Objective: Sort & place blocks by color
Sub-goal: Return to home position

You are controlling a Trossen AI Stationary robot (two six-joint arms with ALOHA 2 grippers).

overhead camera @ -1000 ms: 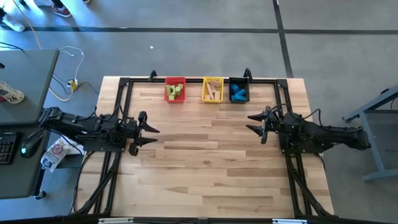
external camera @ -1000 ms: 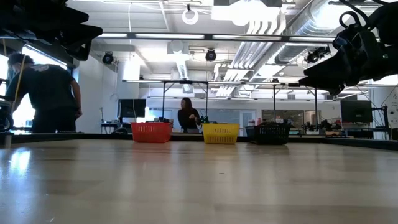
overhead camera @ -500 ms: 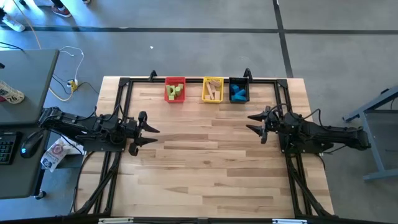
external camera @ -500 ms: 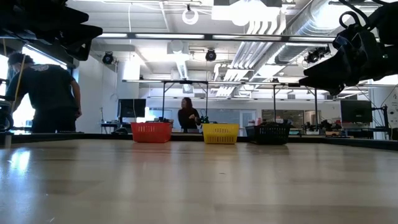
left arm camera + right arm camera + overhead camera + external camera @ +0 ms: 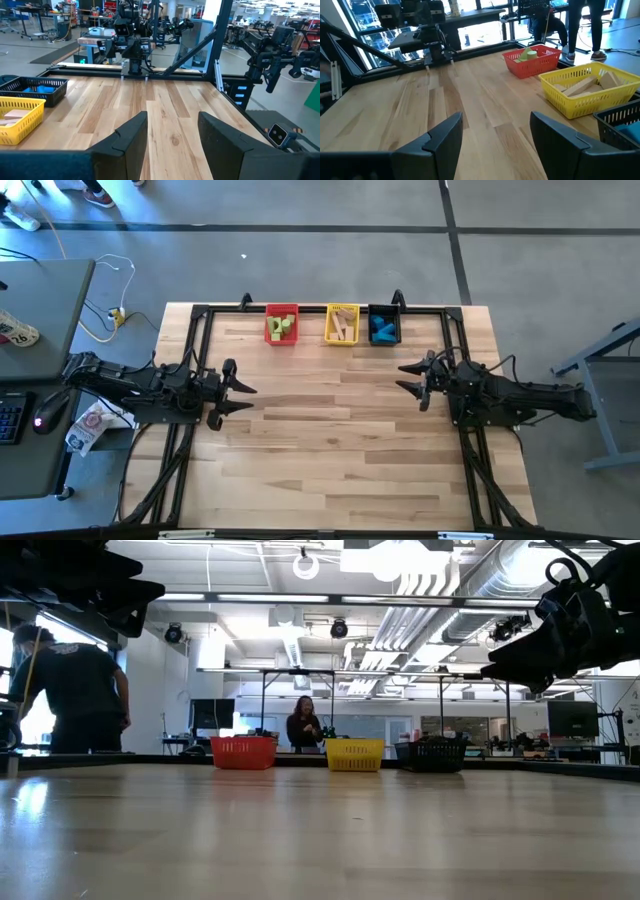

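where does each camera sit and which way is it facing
High: overhead, straight down on the table; shows both arms, left claw and right claw open.
Low: at table-top height, facing the red bin, yellow bin and black bin; arms darken upper corners.
Left wrist: on the left arm, facing across toward the right arm; own fingers at bottom.
Right wrist: on the right arm, facing the left arm; own fingers at bottom.
Shared: both wrist views catch the yellow bin.

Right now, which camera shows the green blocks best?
The high view: it looks straight down into the red bin onto the green blocks. The right wrist view catches some over the rim; the low view shows only the bin's wall; the left wrist view misses them.
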